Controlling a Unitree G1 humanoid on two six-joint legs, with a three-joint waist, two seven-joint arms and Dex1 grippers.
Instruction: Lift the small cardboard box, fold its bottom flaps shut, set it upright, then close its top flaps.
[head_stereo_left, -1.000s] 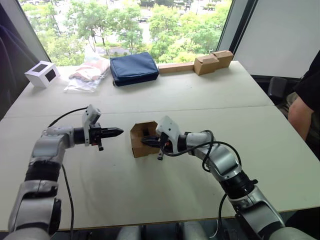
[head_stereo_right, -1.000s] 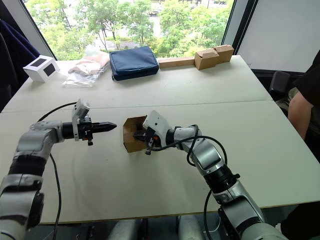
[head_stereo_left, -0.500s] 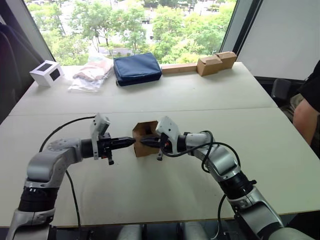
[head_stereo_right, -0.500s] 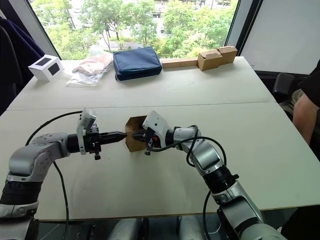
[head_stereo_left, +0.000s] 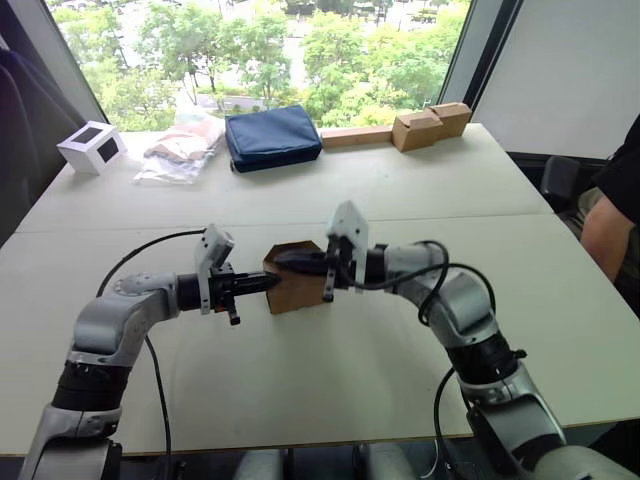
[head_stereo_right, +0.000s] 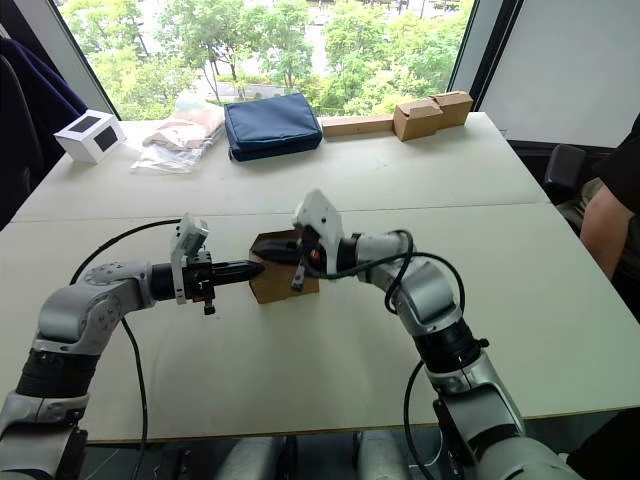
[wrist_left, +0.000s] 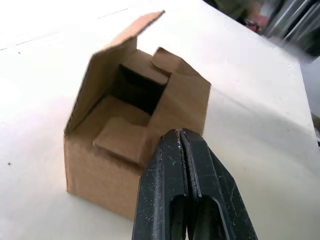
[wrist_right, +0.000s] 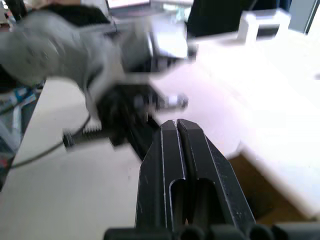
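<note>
While the small cardboard box (head_stereo_left: 298, 285) sits on the white desk (head_stereo_left: 330, 370) between the two arms, both grippers meet it from opposite sides. The left gripper (head_stereo_left: 268, 283), fingers pressed together, points its tip at the box's left face and touches or nearly touches it (the left wrist view shows the closed fingers (wrist_left: 182, 165) against the open side, where flaps stand loose and one leans inward). The right gripper (head_stereo_left: 283, 260), also pressed together with nothing between its fingers, reaches over the top edge of the box. At the far edge of the desk lie a navy pouch (head_stereo_left: 270, 136), a clear plastic bag (head_stereo_left: 178, 150), a white cube box (head_stereo_left: 91, 146) and paler tan boxes (head_stereo_left: 428, 124). A person's arm (head_stereo_left: 607, 225) shows at the right edge.
</note>
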